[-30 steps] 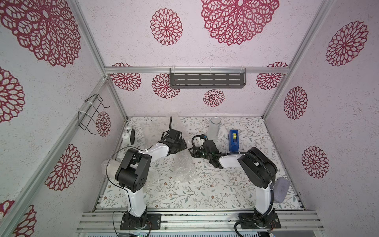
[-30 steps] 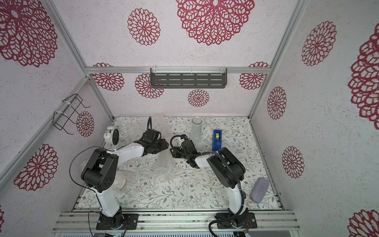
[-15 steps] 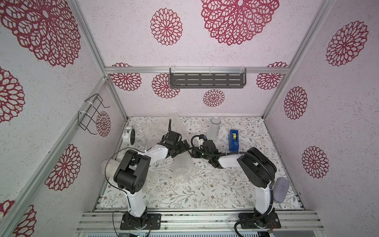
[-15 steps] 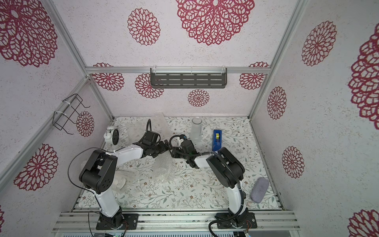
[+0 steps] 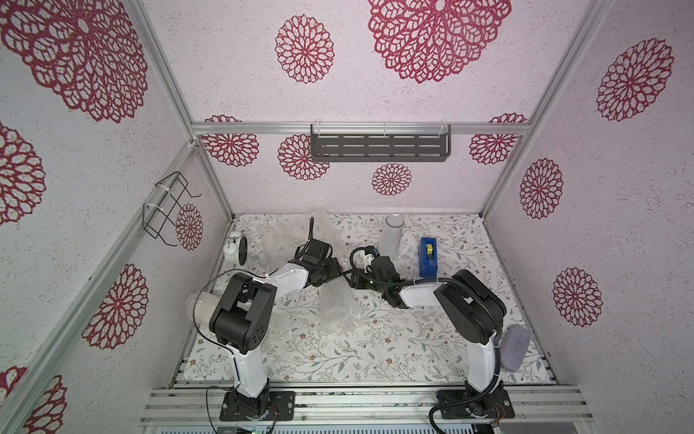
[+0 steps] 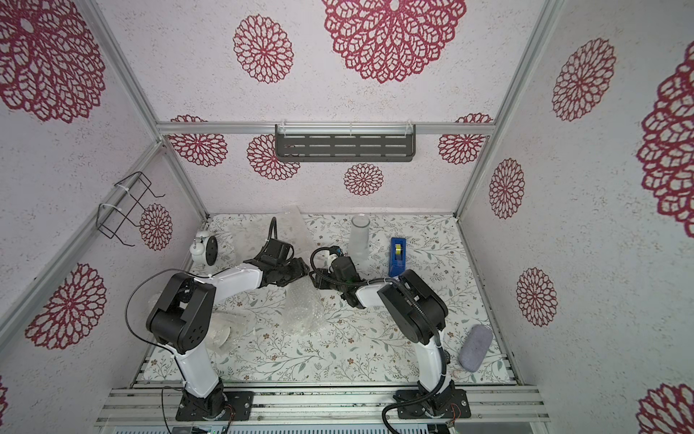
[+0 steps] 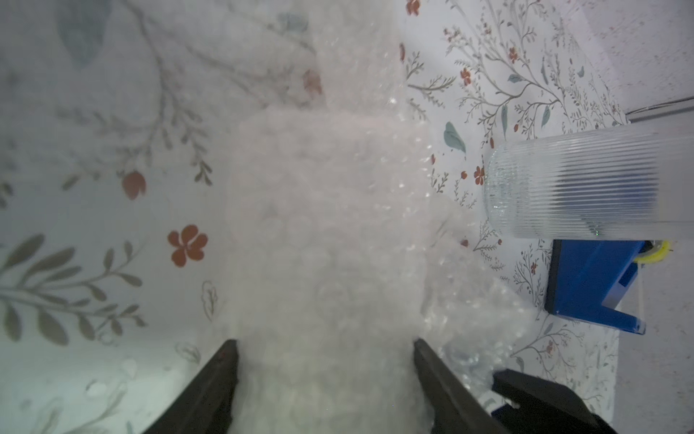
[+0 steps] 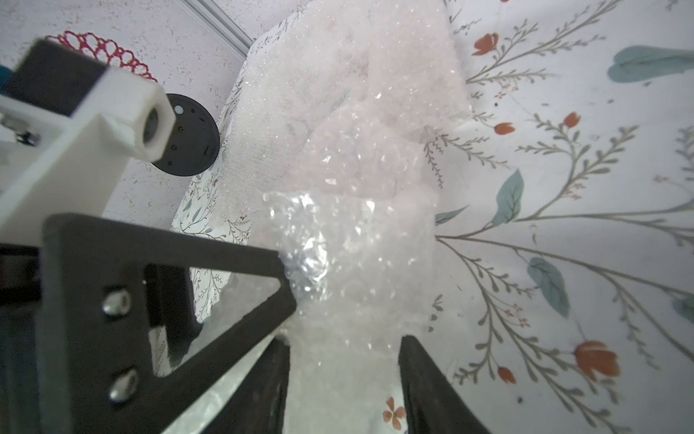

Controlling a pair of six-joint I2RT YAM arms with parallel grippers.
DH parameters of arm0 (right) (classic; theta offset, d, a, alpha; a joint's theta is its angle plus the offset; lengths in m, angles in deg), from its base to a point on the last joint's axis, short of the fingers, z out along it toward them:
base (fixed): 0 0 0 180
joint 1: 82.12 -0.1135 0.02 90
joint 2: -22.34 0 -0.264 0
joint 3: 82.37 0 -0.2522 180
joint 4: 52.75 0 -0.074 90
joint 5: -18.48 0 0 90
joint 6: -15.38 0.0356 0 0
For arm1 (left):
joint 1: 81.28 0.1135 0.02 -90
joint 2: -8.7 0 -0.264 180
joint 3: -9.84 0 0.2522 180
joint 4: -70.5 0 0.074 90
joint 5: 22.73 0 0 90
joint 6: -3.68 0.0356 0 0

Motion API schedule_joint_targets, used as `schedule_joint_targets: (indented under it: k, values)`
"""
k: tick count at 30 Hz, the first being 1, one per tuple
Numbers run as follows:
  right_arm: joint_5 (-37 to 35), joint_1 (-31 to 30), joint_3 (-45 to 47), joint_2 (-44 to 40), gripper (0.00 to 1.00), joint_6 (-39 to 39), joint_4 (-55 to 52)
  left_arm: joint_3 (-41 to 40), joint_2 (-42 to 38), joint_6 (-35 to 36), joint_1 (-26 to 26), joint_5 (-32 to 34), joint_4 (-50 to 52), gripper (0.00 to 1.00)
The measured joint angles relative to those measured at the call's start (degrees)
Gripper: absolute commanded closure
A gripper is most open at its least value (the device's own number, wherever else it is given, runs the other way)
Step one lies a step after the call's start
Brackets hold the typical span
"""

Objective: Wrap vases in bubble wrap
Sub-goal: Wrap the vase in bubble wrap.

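The left end effector (image 7: pixel 325 341) and right end effector (image 8: pixel 344 338) both pinch the bubble wrap (image 5: pixel 338 308). If either pinch slackens, it could spring open.

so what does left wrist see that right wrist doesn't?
Only the left wrist view: the ribbed glass vase standing on the table, and the blue tape dispenser next to it.
Only the right wrist view: the alarm clock, showing as a black disc by the wall.
Both: the crumpled bubble wrap filling the middle of the picture, lying over the floral table cover.
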Motion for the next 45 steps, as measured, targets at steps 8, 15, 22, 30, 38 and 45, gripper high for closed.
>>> schedule_joint_targets:
  k: [8, 15, 22, 30, 38, 45]
  values:
    - [-1.22, -0.35, 0.17, -1.62, 0.41, -1.38, -2.71, 0.55, 0.2, 0.5, -0.31, 1.14, 0.79, 0.48]
    - [-1.16, -1.62, 4.85, -8.48, 0.38, -2.67, -5.73, 0.74, 0.26, 0.55, -0.85, 2.34, 0.83, 0.51]
    - [-1.29, -2.54, 7.41, -14.03, 0.48, -4.55, -8.68, 0.76, 0.26, 0.44, -1.01, 2.71, 0.81, 0.56]
    - [-1.64, -6.99, 8.63, -14.03, 0.7, -5.57, -9.6, 1.18, 0.26, 0.02, -1.38, 3.85, 1.46, 0.59]
    - [-6.64, -10.34, 7.54, -14.58, 0.68, -6.19, -11.39, 1.97, 0.28, -0.17, -1.53, 5.38, 2.51, 0.62]
    - [-9.62, -13.31, 7.58, -18.1, 0.54, -7.82, -17.05, 2.08, 0.31, -0.35, -1.53, 5.57, 2.62, 0.62]
